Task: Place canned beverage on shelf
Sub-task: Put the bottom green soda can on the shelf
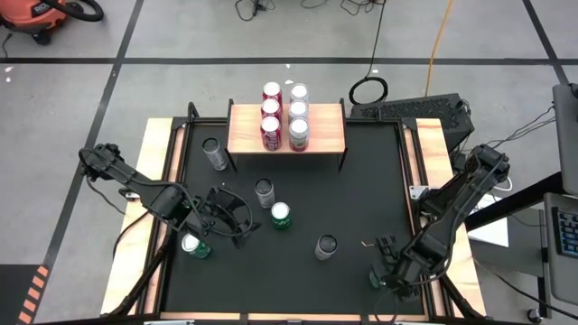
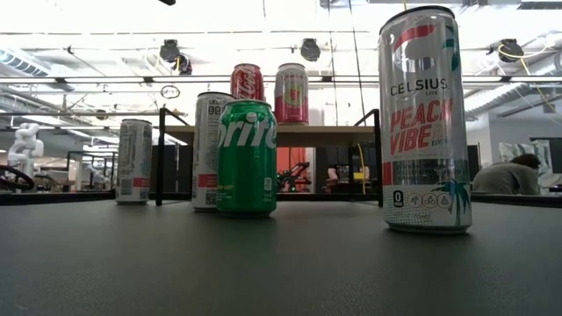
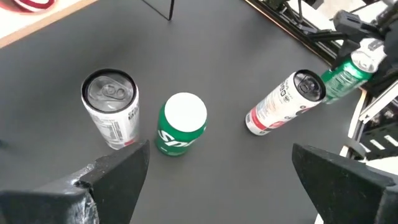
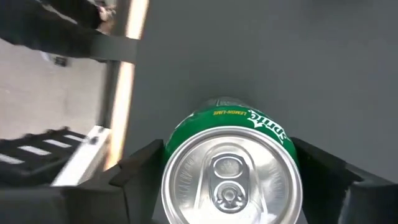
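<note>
Right wrist view: a green can (image 4: 231, 168) is seen standing upright between the right gripper's (image 4: 230, 180) two fingers, which are pressed against its sides, at the near right corner of the black mat (image 1: 361, 181). Farther off, the left gripper (image 1: 219, 217) is held spread wide with nothing in it. The shelf (image 1: 321, 135) is seen whole in the high view, far across the mat, with bare wood beside six cans.
</note>
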Controlling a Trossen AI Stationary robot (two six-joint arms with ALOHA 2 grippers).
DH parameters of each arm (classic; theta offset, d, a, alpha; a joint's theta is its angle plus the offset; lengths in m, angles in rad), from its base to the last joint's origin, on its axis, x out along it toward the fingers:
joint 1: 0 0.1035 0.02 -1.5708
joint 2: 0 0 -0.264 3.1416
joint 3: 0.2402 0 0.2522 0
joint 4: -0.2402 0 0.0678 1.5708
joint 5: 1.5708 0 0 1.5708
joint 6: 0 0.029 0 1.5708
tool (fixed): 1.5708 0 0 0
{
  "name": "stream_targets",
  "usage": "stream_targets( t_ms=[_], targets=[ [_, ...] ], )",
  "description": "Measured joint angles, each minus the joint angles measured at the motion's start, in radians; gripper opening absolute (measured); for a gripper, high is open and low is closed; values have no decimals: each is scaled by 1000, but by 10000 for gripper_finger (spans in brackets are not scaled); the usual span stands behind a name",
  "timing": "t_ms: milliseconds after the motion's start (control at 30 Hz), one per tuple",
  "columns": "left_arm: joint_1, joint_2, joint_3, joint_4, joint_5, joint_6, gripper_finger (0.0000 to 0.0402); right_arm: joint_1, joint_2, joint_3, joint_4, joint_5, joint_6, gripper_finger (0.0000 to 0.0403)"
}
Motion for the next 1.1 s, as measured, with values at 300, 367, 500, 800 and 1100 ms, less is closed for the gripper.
stream_targets(
  t_ms=[300, 367, 500, 800, 1100],
  targets=[
    [0, 0, 0, 51, -43, 17, 396, -4, 0, 119, -86, -27, 146, 271],
    [0, 0, 0, 89, -55, 45, 396, -11, 0, 154, -106, -26, 169, 271],
    [0, 0, 0, 150, -62, 81, 396, -34, 0, 231, -159, -24, 210, 274],
    [0, 0, 0, 317, -82, 220, 396, -108, -1, 421, -260, -23, 252, 274],
    [1, 0, 0, 405, -88, 351, 396, -247, -1, 561, -262, -21, 321, 273]
  ],
)
